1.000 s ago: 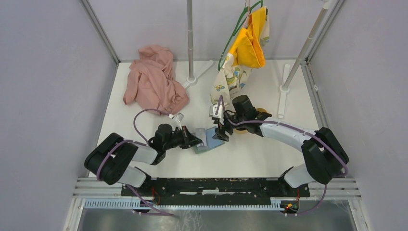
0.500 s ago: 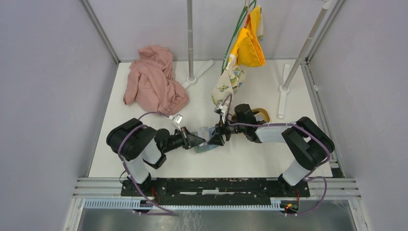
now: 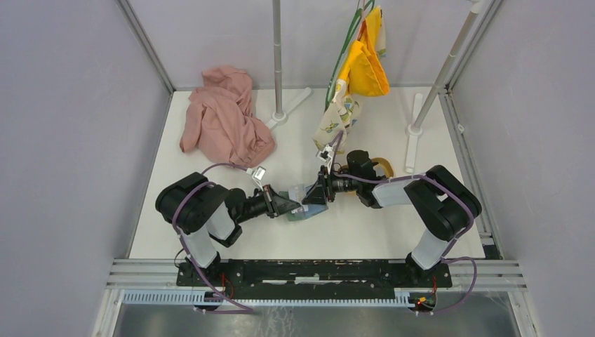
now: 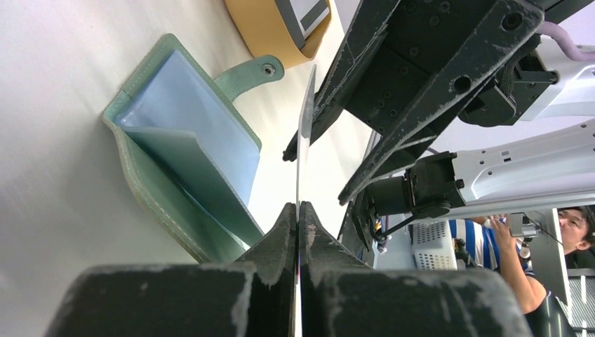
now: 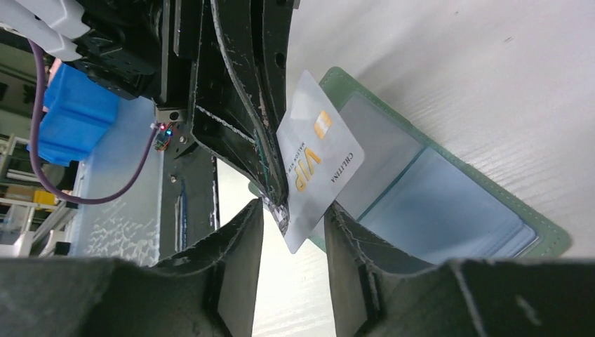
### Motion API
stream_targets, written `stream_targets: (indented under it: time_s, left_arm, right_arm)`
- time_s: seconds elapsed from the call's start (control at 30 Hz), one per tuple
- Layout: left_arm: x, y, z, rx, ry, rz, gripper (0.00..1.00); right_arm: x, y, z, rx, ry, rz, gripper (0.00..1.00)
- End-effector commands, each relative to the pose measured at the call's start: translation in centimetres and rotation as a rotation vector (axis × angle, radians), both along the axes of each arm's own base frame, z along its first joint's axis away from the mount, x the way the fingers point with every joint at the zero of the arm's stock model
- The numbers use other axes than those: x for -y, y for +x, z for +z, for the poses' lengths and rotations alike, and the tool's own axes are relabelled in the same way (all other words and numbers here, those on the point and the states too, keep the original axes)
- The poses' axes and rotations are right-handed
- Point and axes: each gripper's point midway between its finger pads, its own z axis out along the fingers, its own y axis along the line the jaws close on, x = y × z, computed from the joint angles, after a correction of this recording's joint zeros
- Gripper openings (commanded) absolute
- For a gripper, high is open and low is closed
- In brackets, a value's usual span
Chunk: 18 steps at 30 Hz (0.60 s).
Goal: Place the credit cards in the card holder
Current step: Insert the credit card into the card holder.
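Up off the bench (image 4: 56, 175), a pale card (image 5: 319, 168) marked VIP is held on edge just beside the open card holder (image 5: 449, 210). The holder lies flat with its clear sleeves facing up, so it's ready to load. The left end effector (image 4: 298, 208) is clamped on one edge of the card. The right end effector (image 5: 295, 210) has its fingers apart around the opposite corner, not pinching it. Looks like a handoff or regrip to me, probably so the leading edge ends up free to slide into a sleeve. The wooden tray (image 4: 263, 31) just past the holder has at least one more in it.
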Motion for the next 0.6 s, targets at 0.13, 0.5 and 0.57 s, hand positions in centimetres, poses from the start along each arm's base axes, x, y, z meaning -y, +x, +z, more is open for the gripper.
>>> stream_targets:
  time_s: [0.13, 0.5, 0.57]
  left_arm:
    - [0.64, -0.12, 3.91, 0.128, -0.121, -0.04, 0.05]
    - [0.88, -0.35, 4.31, 0.14, -0.13, -0.066, 0.22]
    - [0.88, -0.35, 4.69, 0.153, -0.136, -0.07, 0.24]
  right_arm:
    - [-0.47, -0.27, 2.25, 0.024, 0.093, 0.05, 0.27]
    - [-0.38, -0.47, 2.76, 0.001, 0.12, 0.058, 0.0]
    - [-0.27, -0.43, 2.73, 0.005, 0.12, 0.059, 0.0]
